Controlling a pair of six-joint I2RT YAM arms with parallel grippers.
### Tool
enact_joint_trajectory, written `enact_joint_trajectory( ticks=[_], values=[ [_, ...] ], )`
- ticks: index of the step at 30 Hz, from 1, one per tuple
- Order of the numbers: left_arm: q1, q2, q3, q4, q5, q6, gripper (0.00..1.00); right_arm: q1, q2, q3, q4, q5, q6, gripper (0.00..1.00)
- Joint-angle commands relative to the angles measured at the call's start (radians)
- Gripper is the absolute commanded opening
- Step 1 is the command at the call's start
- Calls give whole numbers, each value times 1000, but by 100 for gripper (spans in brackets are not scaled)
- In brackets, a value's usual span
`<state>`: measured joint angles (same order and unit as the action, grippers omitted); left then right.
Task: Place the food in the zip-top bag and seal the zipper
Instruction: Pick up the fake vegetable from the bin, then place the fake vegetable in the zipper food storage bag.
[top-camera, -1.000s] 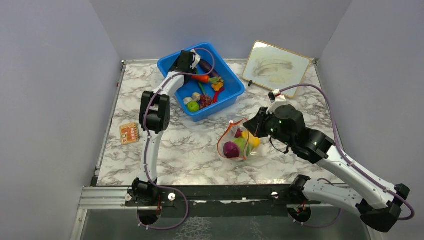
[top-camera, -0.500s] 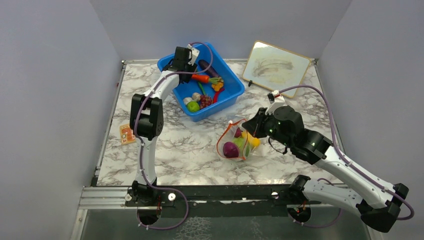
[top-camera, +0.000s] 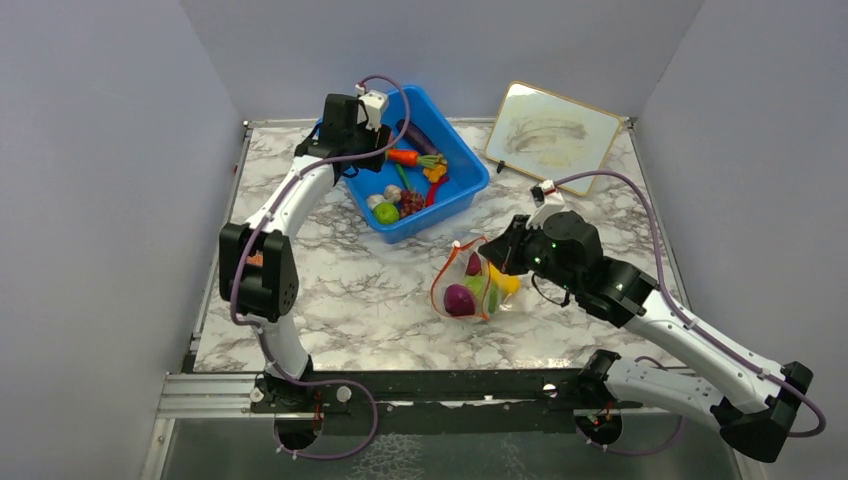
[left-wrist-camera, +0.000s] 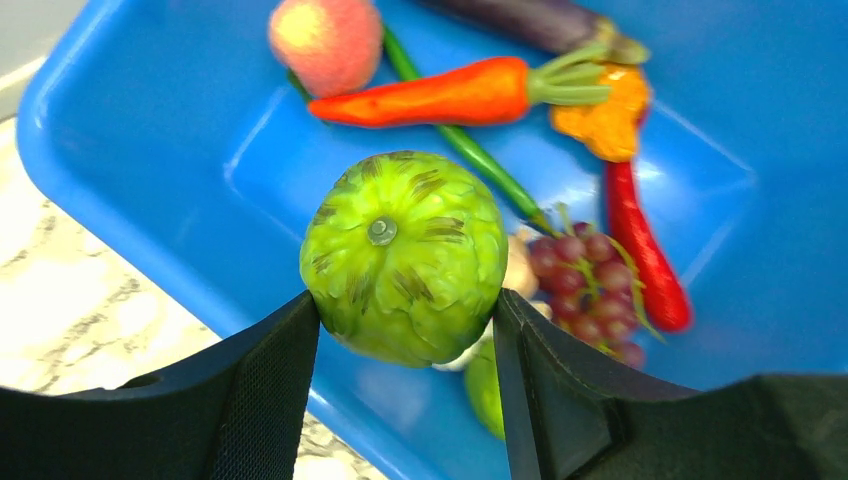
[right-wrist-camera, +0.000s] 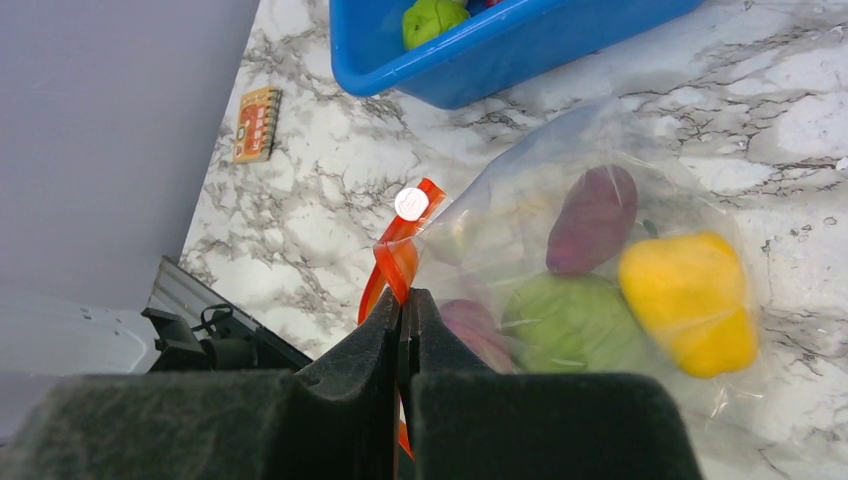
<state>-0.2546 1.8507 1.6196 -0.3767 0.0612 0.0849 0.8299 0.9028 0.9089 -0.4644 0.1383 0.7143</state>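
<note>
My left gripper (left-wrist-camera: 405, 325) is shut on a green cabbage (left-wrist-camera: 405, 255) and holds it above the blue bin (left-wrist-camera: 130, 150), near the bin's left rim; the gripper hides it in the top view (top-camera: 352, 128). In the bin lie an orange carrot (left-wrist-camera: 430, 93), a peach (left-wrist-camera: 325, 42), a purple eggplant (left-wrist-camera: 530, 20), grapes (left-wrist-camera: 585, 275) and a red pepper (left-wrist-camera: 640, 250). My right gripper (right-wrist-camera: 405, 300) is shut on the red-orange zipper (right-wrist-camera: 400, 255) of the clear zip-top bag (right-wrist-camera: 590, 200), holding its mouth up. Inside are a yellow pepper (right-wrist-camera: 690, 300), a green cabbage (right-wrist-camera: 570, 325) and purple pieces (right-wrist-camera: 592, 220). In the top view the bag (top-camera: 470, 285) lies mid-table.
A framed whiteboard (top-camera: 552, 135) leans at the back right. A small orange card (right-wrist-camera: 257, 122) lies near the table's left edge. The blue bin (top-camera: 460, 190) stands at the back centre. Grey walls close in three sides.
My left gripper has lifted and drawn back left from the bin's far side, with the green cabbage in it. The right gripper and bag have shifted slightly left.
</note>
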Motion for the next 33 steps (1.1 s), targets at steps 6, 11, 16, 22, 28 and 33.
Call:
enact_joint_trajectory(
  ticks=[6, 11, 16, 22, 28, 33],
  values=[
    [2, -329, -239, 15, 402, -124, 48, 0, 14, -2, 50, -16, 27, 1],
    [-2, -491, -421, 81, 554, -196, 48, 0, 19, -7, 58, -21, 43, 1],
    [-21, -702, -621, 167, 678, -267, 48, 0, 26, 2, 47, -13, 48, 1],
    [-29, -871, -766, 167, 768, -330, 48, 0, 35, 8, 41, -5, 55, 1],
    [-50, -964, -907, 228, 902, -418, 48, 0, 29, 9, 37, 2, 68, 1],
    [-82, -1015, -952, 297, 947, -466, 49, 0, 45, 24, 38, -1, 69, 1]
  ],
)
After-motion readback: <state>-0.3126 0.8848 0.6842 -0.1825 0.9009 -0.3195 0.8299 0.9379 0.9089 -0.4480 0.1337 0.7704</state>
